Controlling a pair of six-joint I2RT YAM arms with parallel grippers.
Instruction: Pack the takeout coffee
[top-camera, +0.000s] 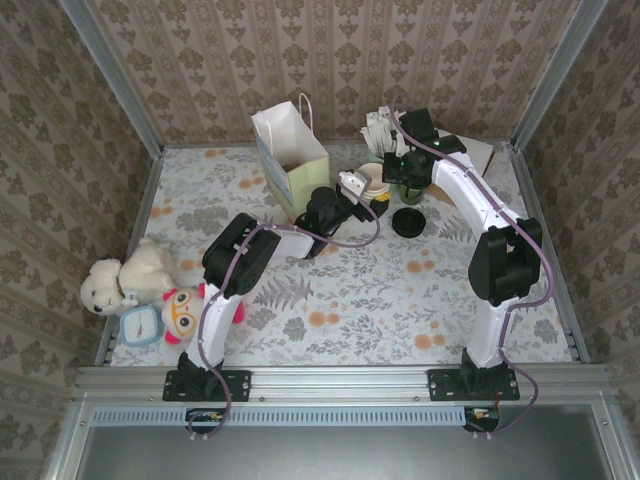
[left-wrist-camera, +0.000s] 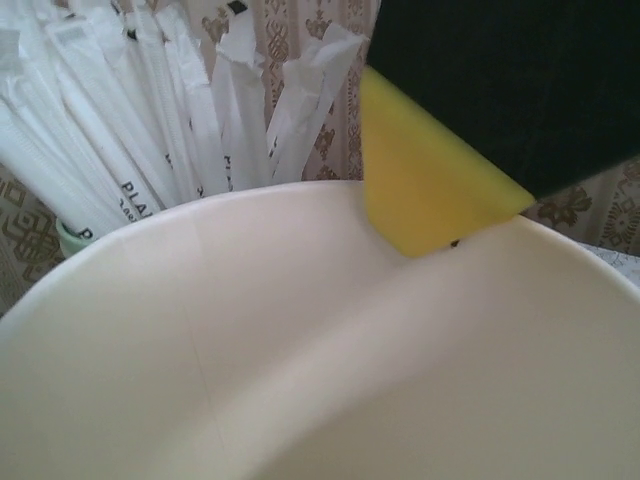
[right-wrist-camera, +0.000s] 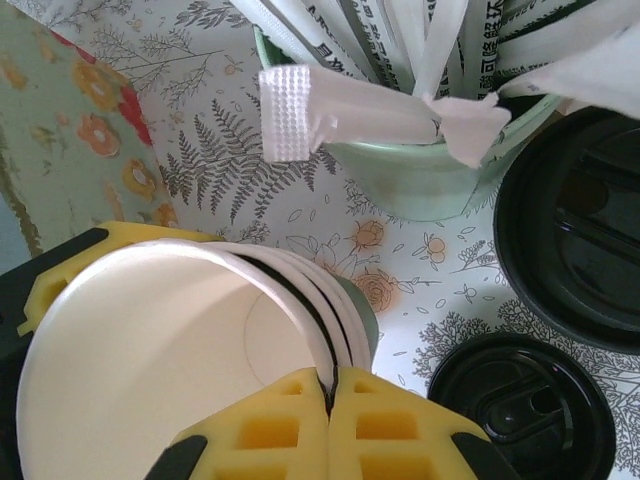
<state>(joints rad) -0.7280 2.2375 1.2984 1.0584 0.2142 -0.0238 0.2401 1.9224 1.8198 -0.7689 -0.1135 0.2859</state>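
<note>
- While the right arm's fingers (right-wrist-camera: 270, 432) press fully together on the rim of the topmost cup (right-wrist-camera: 150, 360) in a stack of lidless green paper cups with cream insides (top-camera: 372, 193), they seem to pinch that one wall so it can be parted from the cups nested beneath.
- The left arm's fingers (right-wrist-camera: 58, 272) stand wide about the same stack, with one yellow pad lying against the outer wall. I cannot tell whether they press on it or merely bracket it (a brace to stop the whole stack lifting would explain the pose).
- The takeout coffee (right-wrist-camera: 585, 230), a small dark-green paper cup under a round black plastic lid, stands on the floral-patterned worktop (top-camera: 330, 300). It is just right of the stack and near the green cup of white paper-wrapped sticks (right-wrist-camera: 420, 185). Neither set of fingers is on it.
- A second round black lid (top-camera: 407, 222) lies on the near side of the coffee. Whether a cup sits under it is unclear.
- The pale-green floral paper gift bag (top-camera: 305, 178) stands upright with its mouth open, just left of the stack, so the coffee would have only a short way to travel.
- By my judgement the packing has not begun: the coffee is outside the bag, and both arms are busy with the lidless cups instead.
</note>
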